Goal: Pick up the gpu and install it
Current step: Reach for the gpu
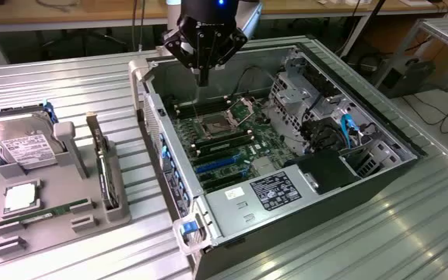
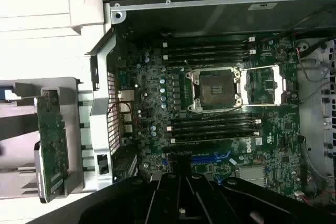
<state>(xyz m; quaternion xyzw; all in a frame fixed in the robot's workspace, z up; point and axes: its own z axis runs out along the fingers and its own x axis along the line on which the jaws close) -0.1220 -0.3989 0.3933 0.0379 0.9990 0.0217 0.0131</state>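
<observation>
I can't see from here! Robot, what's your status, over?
Gripper shut, empty, above the open case. Gpu upright in the grey holder, untouched. Nothing blocking it.

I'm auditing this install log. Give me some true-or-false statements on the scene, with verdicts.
1. The gripper holds the thin black expansion card with silver bracket. False: the card stands in the grey holder tray.
2. The gripper hangs over the open grey computer case. True.
3. The square CPU socket has its cover flipped open. True.
4. The silver labelled hard drive lies inside the case. False: it leans in the tray.
</observation>
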